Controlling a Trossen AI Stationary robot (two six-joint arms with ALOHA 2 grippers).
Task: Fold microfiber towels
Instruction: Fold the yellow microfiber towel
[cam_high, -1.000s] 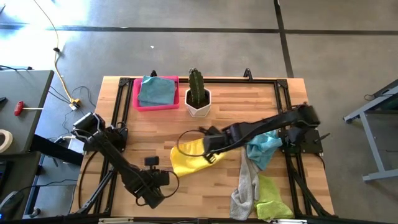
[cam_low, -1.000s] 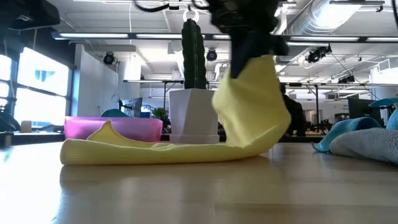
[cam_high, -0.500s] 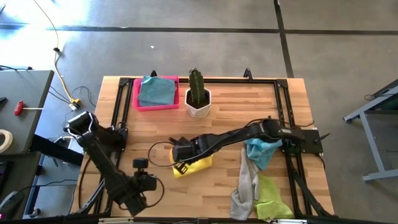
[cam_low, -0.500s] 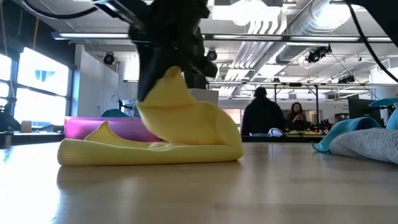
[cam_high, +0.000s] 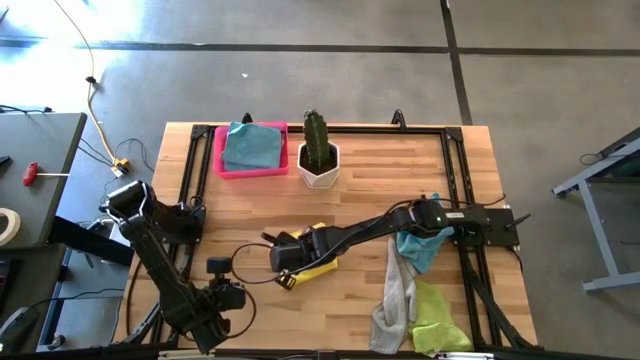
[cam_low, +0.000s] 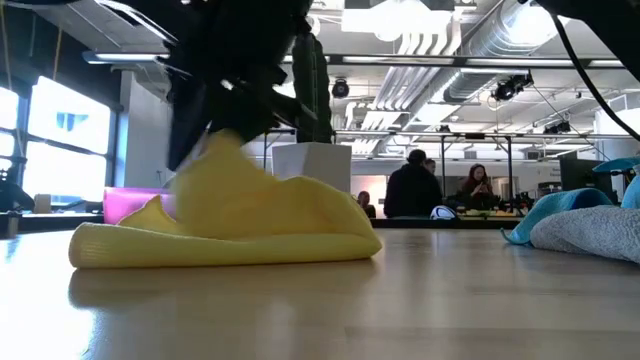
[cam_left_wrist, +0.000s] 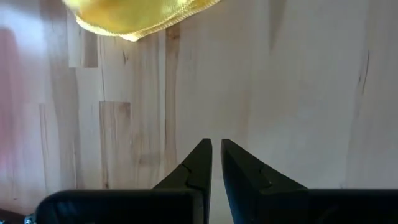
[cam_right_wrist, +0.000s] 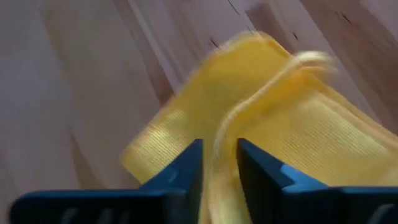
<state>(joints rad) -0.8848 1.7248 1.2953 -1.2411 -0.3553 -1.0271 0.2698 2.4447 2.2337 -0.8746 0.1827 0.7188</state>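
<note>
A yellow towel (cam_high: 320, 262) lies folded over on itself in the middle of the table, its bottom layer flat on the wood (cam_low: 230, 240). My right gripper (cam_high: 285, 264) hangs low over its left end, fingers apart (cam_right_wrist: 221, 168), with the upper layer's hemmed edge (cam_right_wrist: 227, 121) running between them. My left gripper (cam_high: 236, 297) is shut (cam_left_wrist: 216, 146) above bare wood near the front left, pointing toward the yellow towel (cam_left_wrist: 137, 15). A light blue towel (cam_high: 425, 240), a grey one (cam_high: 395, 300) and a lime green one (cam_high: 435, 318) lie heaped at the right. My right gripper comes at the yellow towel slanting down from the table's right, its fingers (cam_right_wrist: 186, 165) parted on either side of the folded-over layer's edge (cam_right_wrist: 217, 146). Whether they touch the cloth I cannot tell. The towel rests on the table.
A pink tray (cam_high: 218, 150) with a blue cloth (cam_high: 250, 145) stands at the back left. A cactus in a white pot (cam_high: 318, 160) is beside it. Bare wood lies between the yellow towel and the tray. People stand in the room beyond.
My right gripper has swept toward the table's left edge and down, carrying the yellow towel's raised right part over onto its left part, so the towel now lies doubled. My left gripper has drawn back toward the near left corner.
</note>
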